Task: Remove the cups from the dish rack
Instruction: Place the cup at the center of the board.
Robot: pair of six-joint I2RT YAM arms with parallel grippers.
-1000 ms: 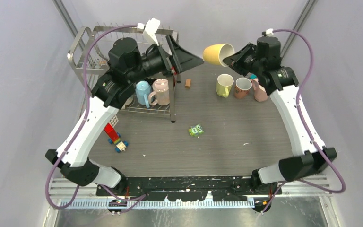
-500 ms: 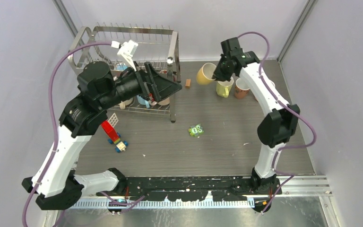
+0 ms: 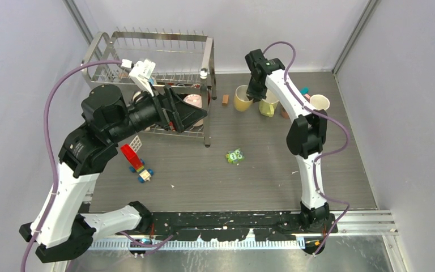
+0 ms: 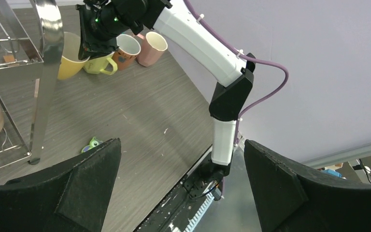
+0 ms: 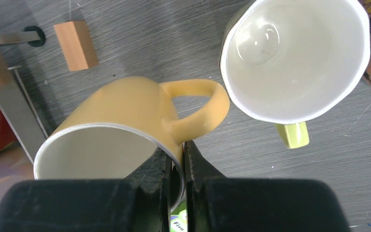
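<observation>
Right claw [image 5: 176,154]: two matte black fingers clamped together on the rim wall of the yellow mug [image 5: 121,108], one inside and one outside, right at the root of the handle. The mug is tilted, mouth towards the wrist camera. Its base is hidden behind its own body, so I cannot tell whether it touches the surface [image 5: 174,38]. Glossy ceramic, yellow outside, white inside.

Just right of it is a lime mug [image 5: 292,134], upright, with a white glazed interior and a stubby handle. The yellow handle comes close to the lime rim; a thin gap shows.

Beyond the lime mug stand an orange mug [image 4: 121,57] and a pink mug [image 4: 149,53], upright in a tight row. From above, the right arm covers most of the orange one. The group stands near the far edge, right of middle.

A small wooden block [image 5: 76,44], plain and square-cut, lies between the yellow mug and the rack post.

Dish rack [image 3: 147,39]: far left corner, shiny steel tube and wire, with a row of prongs along the top. One rosy mug [image 3: 193,101] shows on the lower tier, partly masked; the left arm covers the rest of that tier.

Left claw [image 4: 181,145]: wedge fingers spread wide, nothing between them, hanging at the rack's right end. Its finger bases are cut off in the wrist view.

A green toy [image 3: 235,155] lies mid-surface. Red toy blocks [image 3: 133,156] lie towards the left edge.
</observation>
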